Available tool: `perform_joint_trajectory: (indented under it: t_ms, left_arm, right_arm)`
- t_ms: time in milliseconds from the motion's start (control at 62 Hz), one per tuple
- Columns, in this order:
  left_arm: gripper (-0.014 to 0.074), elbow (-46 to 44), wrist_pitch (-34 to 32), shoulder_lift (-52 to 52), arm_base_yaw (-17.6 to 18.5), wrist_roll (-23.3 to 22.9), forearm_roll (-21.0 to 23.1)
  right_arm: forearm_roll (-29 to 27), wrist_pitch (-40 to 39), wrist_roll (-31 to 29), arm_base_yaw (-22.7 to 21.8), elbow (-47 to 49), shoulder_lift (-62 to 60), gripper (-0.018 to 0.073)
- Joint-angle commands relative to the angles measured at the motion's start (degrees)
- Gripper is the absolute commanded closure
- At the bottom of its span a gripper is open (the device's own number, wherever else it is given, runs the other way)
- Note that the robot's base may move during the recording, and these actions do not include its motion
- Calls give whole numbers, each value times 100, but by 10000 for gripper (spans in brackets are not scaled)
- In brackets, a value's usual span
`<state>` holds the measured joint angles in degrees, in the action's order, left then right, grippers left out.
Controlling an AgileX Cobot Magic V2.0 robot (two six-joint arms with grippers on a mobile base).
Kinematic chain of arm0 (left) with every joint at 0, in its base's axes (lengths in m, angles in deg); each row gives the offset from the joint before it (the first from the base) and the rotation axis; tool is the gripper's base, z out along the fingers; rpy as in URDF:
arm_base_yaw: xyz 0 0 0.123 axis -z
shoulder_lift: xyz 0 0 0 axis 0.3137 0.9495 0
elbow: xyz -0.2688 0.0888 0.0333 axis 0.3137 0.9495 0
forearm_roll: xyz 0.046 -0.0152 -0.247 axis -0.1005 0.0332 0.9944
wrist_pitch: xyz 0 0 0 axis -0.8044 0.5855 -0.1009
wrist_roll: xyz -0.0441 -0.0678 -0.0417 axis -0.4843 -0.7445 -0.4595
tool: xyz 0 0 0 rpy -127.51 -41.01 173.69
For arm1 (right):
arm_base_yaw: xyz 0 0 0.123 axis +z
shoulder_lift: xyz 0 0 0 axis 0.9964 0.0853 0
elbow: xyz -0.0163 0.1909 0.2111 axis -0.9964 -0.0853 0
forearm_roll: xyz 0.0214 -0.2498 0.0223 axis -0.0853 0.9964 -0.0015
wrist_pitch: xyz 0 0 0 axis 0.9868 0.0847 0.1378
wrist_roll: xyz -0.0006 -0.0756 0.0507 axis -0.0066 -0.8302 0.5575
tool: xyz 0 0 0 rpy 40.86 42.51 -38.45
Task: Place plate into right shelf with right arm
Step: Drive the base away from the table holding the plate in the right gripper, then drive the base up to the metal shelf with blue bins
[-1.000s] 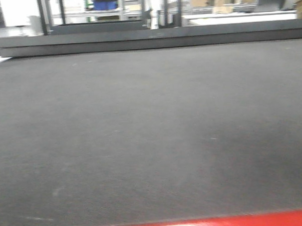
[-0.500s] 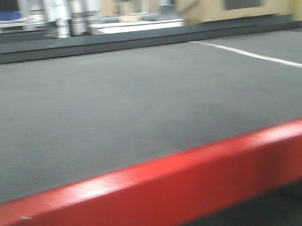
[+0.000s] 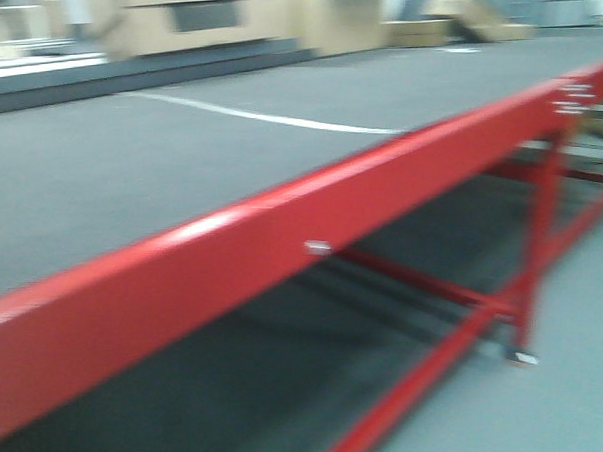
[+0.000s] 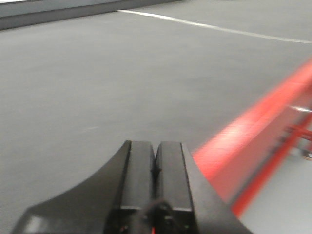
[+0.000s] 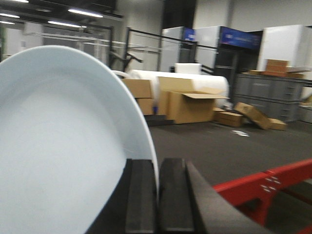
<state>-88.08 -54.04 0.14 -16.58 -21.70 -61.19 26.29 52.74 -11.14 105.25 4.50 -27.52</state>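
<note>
Workbench edge [image 3: 282, 232] swung diagonal, plate [image 5: 63, 146] clamped

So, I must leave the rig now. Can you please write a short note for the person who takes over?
Left claw: shut, empty, over the grey top of the red-framed workbench.
Right claw: shut on the rim of the plate.
Right shelf: not in any view.
Done: the plate is picked up.
Left to do: reach the shelf, set the plate in it, open the right claw.
</note>
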Motion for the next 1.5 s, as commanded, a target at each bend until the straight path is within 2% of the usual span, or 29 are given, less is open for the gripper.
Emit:
perform_joint_trajectory:
  t_ms: [0, 1484]
  left_arm:
    - [643, 45, -479, -58, 9, -16, 45]
    - [643, 45, -494, -30, 35, -16, 45]
  right_arm:
    - [105, -562, -28, -34, 155, 82, 530]
    - [105, -573, -28, -34, 155, 111, 530]
